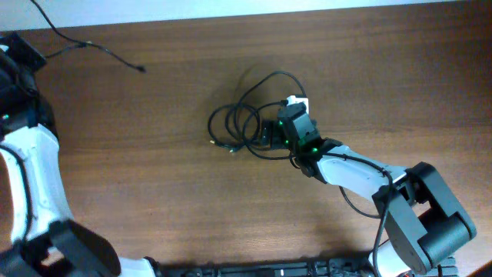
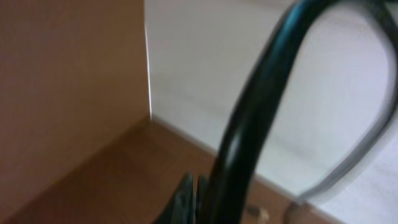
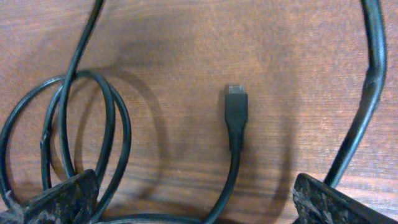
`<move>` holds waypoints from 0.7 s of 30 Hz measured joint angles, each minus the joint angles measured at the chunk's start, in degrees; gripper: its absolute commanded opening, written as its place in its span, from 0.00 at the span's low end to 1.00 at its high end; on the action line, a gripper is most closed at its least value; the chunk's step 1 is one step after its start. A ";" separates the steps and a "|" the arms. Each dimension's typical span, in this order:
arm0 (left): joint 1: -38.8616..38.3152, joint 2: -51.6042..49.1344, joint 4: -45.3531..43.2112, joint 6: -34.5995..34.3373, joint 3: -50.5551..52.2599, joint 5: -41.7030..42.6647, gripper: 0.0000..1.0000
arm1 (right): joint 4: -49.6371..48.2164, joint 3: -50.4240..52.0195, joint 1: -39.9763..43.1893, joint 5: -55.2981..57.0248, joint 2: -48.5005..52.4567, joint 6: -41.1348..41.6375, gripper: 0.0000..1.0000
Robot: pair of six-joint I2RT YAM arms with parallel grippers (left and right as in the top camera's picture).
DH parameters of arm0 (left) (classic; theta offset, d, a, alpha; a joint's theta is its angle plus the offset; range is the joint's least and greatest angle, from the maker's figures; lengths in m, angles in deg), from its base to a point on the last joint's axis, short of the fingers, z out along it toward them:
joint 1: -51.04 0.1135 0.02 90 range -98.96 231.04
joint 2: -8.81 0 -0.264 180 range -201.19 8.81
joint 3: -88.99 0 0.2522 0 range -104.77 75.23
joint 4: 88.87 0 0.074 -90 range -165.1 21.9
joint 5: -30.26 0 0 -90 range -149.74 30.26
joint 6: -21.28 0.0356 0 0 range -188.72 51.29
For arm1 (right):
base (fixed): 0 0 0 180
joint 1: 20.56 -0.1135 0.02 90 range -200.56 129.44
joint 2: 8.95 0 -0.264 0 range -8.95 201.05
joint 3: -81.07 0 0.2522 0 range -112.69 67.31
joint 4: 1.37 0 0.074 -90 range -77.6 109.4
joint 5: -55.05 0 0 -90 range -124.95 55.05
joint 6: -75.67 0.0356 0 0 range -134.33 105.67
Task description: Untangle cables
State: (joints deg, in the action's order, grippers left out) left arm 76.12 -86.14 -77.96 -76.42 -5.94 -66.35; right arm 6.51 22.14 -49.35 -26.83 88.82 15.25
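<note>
A tangle of black cables (image 1: 234,127) lies coiled at the table's middle, with a white plug (image 1: 296,100) at its right. My right gripper (image 1: 264,133) hovers low over the coil's right side and is open. In the right wrist view the right gripper (image 3: 199,202) straddles a cable ending in a black connector (image 3: 236,107), with loops (image 3: 93,130) by the left finger. A separate thin black cable (image 1: 108,52) runs across the far left. My left gripper (image 1: 23,52) at the far left edge is shut on it; its jaws (image 2: 193,202) are closed beside a blurred black cable (image 2: 249,124).
The wooden table (image 1: 154,177) spreads around the coil. The table's far edge meets a white wall (image 1: 231,8). The right arm (image 1: 361,173) reaches in from the lower right corner, and the left arm (image 1: 34,161) stands along the left edge.
</note>
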 measured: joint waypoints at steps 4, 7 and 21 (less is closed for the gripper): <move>4.96 -14.80 -12.96 -2.95 -0.17 -9.05 0.00 | -0.61 0.00 0.00 -0.02 0.00 0.02 0.98; 9.44 -27.76 -8.83 -7.48 -0.37 -10.73 0.00 | -1.14 0.00 0.00 -0.02 0.00 0.00 0.98; 9.44 -25.03 46.95 -9.27 -39.76 4.13 0.88 | -1.33 0.00 0.00 -0.02 0.00 -0.02 0.98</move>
State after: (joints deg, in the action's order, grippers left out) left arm 85.56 -111.17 -31.01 -85.69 -45.69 -62.22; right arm 5.17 22.14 -49.35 -26.85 88.82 15.23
